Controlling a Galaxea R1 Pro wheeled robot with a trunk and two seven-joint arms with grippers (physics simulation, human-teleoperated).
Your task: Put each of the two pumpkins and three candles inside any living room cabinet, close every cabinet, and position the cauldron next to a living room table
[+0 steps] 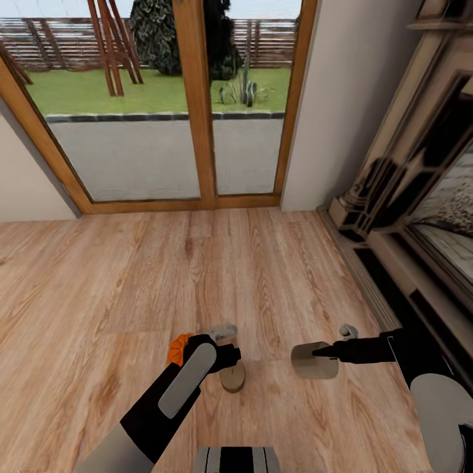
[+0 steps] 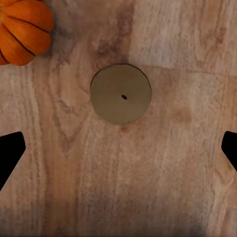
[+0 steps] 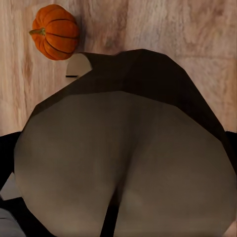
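Hovering L hand over candle, open

No readable text, labels, brands or numbers anywhere: floor, door frame, fireplace and all the objects are unmarked.

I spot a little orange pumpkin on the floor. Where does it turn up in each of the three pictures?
Head view: the pumpkin peeks out beside the left arm, low and left of centre.
Left wrist view: pumpkin in the upper left corner, partly cut off.
Right wrist view: pumpkin at upper left, whole.
Shared landmark: the round beige candle standing on the wood floor near the pumpkin; its edge shows in the right wrist view.
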